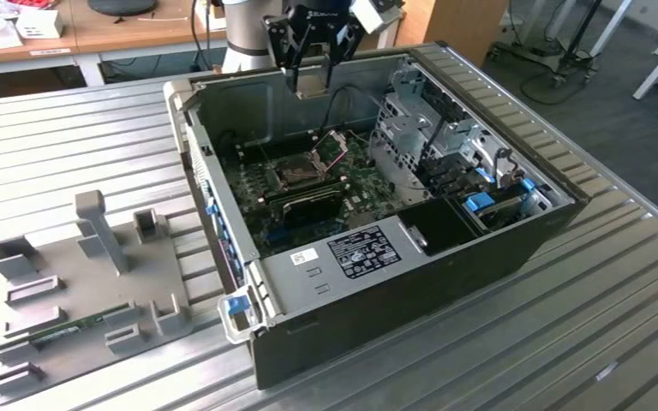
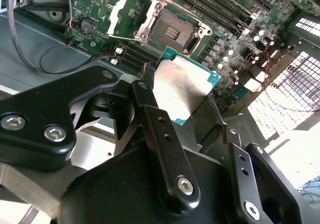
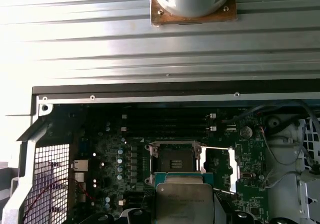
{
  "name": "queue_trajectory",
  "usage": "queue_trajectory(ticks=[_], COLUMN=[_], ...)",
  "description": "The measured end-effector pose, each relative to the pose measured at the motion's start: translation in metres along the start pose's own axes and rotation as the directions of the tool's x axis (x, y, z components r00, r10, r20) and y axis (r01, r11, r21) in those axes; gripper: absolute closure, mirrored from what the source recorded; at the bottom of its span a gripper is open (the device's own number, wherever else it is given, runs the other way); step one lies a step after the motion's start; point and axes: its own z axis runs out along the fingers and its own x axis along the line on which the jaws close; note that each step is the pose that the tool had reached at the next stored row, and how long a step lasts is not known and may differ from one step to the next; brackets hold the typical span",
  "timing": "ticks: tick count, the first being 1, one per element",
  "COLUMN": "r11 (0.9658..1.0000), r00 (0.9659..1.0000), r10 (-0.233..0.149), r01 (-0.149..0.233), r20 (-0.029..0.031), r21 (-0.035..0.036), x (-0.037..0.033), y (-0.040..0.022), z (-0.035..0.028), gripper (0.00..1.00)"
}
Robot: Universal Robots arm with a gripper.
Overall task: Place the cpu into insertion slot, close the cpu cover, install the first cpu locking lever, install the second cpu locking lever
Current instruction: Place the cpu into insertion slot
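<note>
My gripper (image 1: 309, 79) hangs over the back wall of the open computer case, shut on the cpu (image 1: 309, 84). In the second wrist view the cpu (image 2: 182, 91) shows its dull silvery top with a teal edge, clamped between the black fingers (image 2: 147, 108). The insertion slot (image 2: 175, 31) lies bare on the green board below, some way off the chip. Its cpu cover (image 2: 127, 13) stands swung open beside it. In the first wrist view the cpu (image 3: 184, 201) overlaps the near edge of the insertion slot (image 3: 175, 161), with the cpu cover (image 3: 220, 166) open to one side. In the exterior view the insertion slot (image 1: 295, 175) sits mid-board.
The computer case (image 1: 421, 282) lies on a ribbed metal table (image 1: 66, 137). Black memory slots (image 2: 210, 3) run beside the socket. A drive cage with blue tabs (image 1: 483, 201) fills the exterior view's right. Loose cables (image 2: 30, 58) hang near the board. A grey fixture plate (image 1: 78, 291) sits on the exterior view's left.
</note>
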Motion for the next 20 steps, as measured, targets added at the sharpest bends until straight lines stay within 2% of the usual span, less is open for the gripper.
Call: queue_trajectory(ticks=[20], r11=[1.0], r00=[1.0], r10=[0.0], r01=[0.0], r20=[0.0001], r21=[-0.0001], x=[0.0], y=[-0.0003], z=[0.0039], gripper=[0.46])
